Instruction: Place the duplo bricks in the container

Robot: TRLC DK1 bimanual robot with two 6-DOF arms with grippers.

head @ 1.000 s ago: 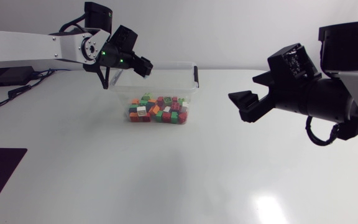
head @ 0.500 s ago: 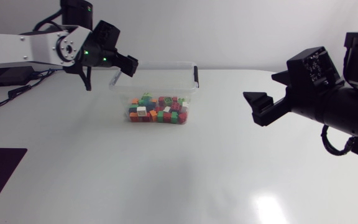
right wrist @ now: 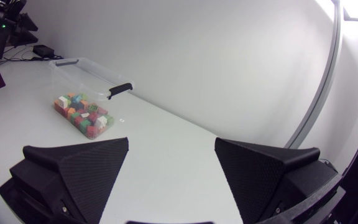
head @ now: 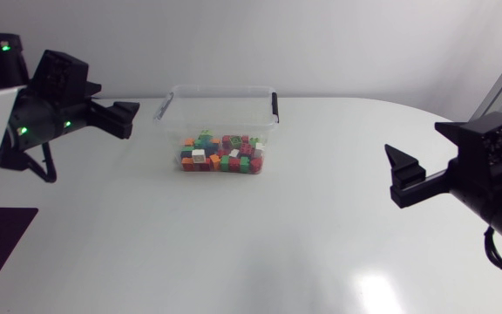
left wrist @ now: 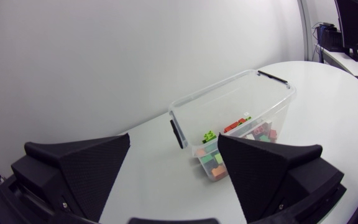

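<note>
Duplo bricks (head: 221,154), small plastic blocks in red, green, orange and white, sit heaped inside the clear plastic container (head: 174,91). It has a black clip handle (head: 274,105) on its right end. The box stands on the white table (head: 260,253) close to the far edge, a touch left of the middle.

And both arms are backing off! A second ago the left gripper (head: 129,120) hung just over the container's far left corner. Now it is a short way left of the box. Same story opposite: the right gripper (head: 394,174) has slid away toward the right edge, leaving a wide stretch of bare table between it and the bricks. The pile itself (same jumble, same white block near the front) has not budged.

From the left wrist, the container lies ahead of the gripper, seen through the gap between its fingers, with the bricks against the box's near wall. From the right wrist, the box is far ahead and off to one side, beyond one finger.

Both claws are spread wide, wedge fingers far apart, and each has hold of nothing.
</note>
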